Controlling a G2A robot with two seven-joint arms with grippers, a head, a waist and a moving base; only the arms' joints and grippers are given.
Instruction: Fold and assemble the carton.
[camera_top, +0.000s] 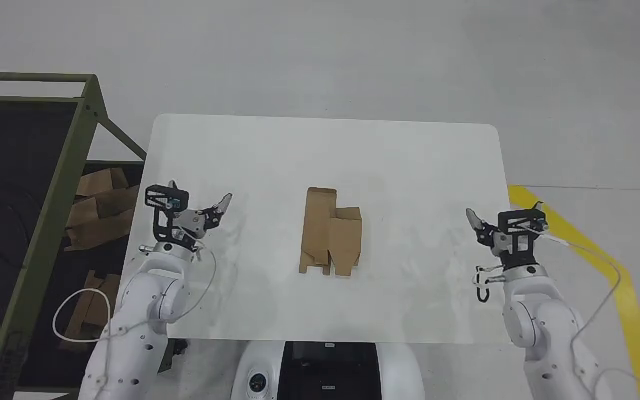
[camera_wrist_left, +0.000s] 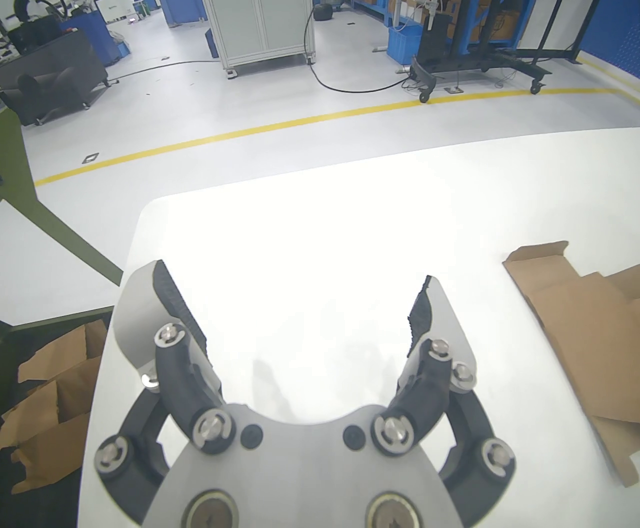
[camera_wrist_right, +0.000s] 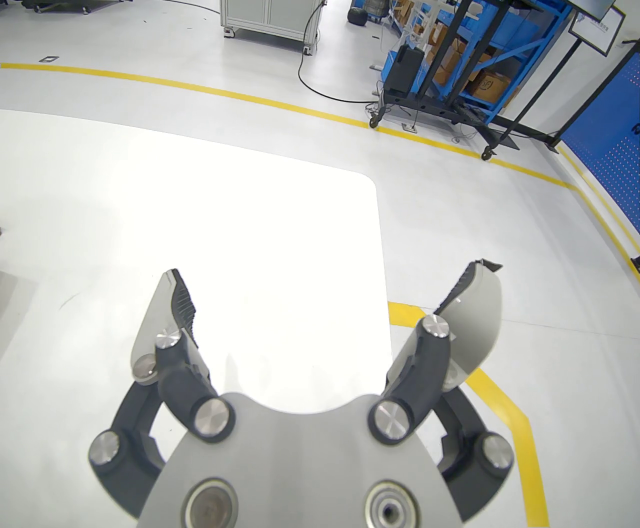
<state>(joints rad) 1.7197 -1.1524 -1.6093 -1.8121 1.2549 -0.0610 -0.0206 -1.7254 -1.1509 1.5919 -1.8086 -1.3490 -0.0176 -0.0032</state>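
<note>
Top view, flat carton (camera_top: 330, 232) between left hand (camera_wrist_left: 295, 275) and right hand (camera_wrist_right: 327, 274), both released.

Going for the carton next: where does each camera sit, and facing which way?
Top view: above the arms, looking down at the table and carton; both arms show.
Left wrist view: on the left wrist, facing across the table toward the room; left claw, open, shows.
Right wrist view: on the right wrist, facing over a table corner; right claw, open, shows.
Shared: carton, in top and left wrist views.
</note>
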